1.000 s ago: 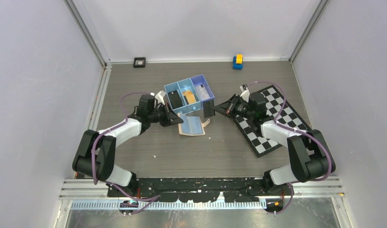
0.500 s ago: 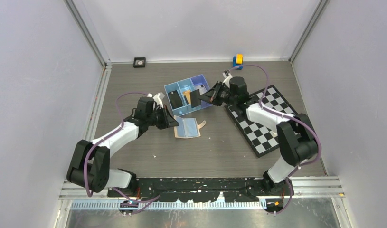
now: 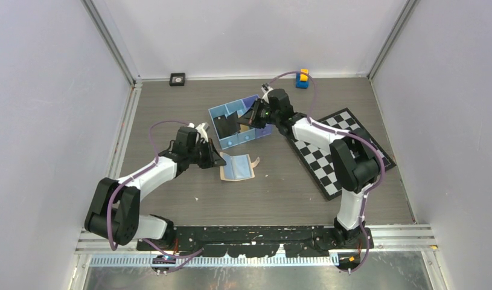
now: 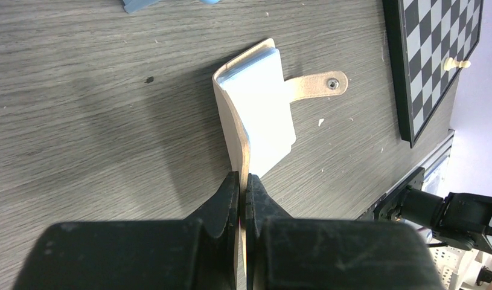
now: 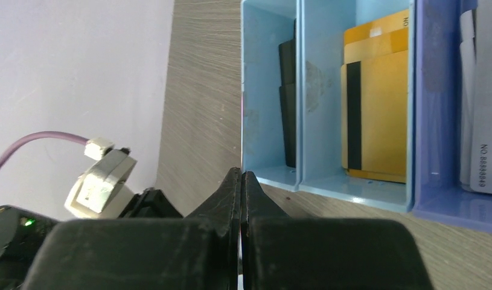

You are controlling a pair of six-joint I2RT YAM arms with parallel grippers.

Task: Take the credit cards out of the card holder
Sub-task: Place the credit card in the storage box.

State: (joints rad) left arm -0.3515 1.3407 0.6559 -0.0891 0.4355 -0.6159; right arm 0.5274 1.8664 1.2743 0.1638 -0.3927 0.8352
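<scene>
Card holder [image 4: 227, 115] is being pinched at its edge by left hand [image 4: 243, 181]; black card [image 3: 230, 125] is being clamped by right hand [image 5: 242, 178] at blue tray [image 3: 253, 134].

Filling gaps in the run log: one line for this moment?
left gripper: shut on wallet edge | right gripper: shut on black card over blue tray | wallet: pale card inside

A grey wood-grain table [image 3: 279, 199] fills the middle of the frame. A blue plastic 3-compartment tray [image 3: 238, 141] sits just above centre, with a black-and-white chequered mat [image 3: 320, 166] at centre right. Along the top edge are 1 small black square block [image 3: 177, 78] at left and 1 yellow-and-blue toy block [image 3: 302, 78] at right.
</scene>
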